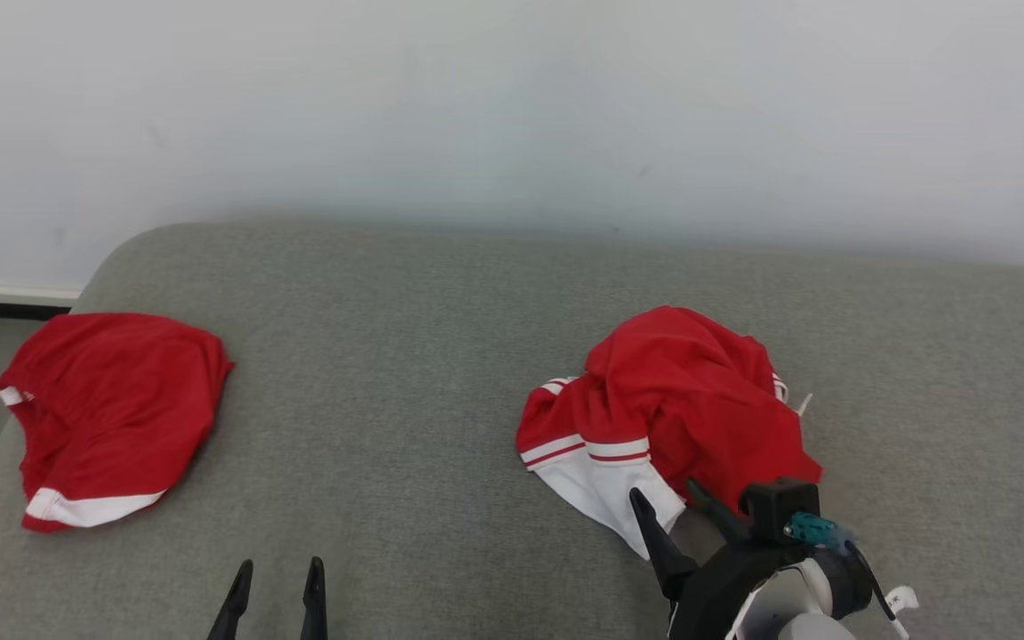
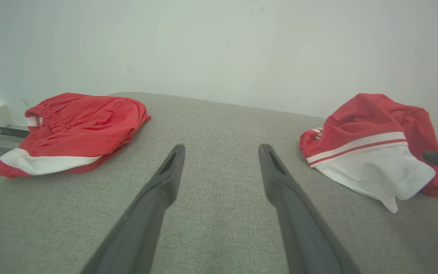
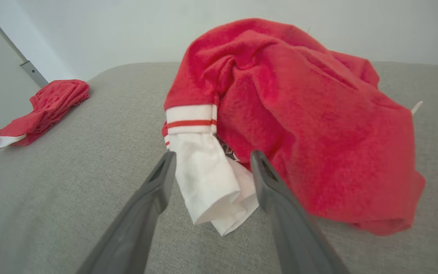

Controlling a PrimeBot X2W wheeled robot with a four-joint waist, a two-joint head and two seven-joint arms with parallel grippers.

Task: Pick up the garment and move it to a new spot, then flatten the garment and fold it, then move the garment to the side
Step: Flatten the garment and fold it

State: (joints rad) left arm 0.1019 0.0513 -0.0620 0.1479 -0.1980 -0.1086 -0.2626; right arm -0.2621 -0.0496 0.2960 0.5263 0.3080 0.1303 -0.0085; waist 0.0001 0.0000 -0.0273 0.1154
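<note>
**Nearer arm: the right**

On the grey cushion (image 1: 405,373), the crumpled red garment (image 1: 681,400) lies directly ahead of the right gripper (image 3: 212,153). Its fingers (image 3: 158,179), spread wide and empty, flank the white sleeve (image 3: 203,179), which points toward them. The left gripper (image 1: 282,562), likewise spread and empty, stands well apart from the garment.

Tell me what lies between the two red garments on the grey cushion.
Nothing: the stretch of grey cushion between the left garment and the crumpled garment is bare, as the head view plainly shows.
</note>
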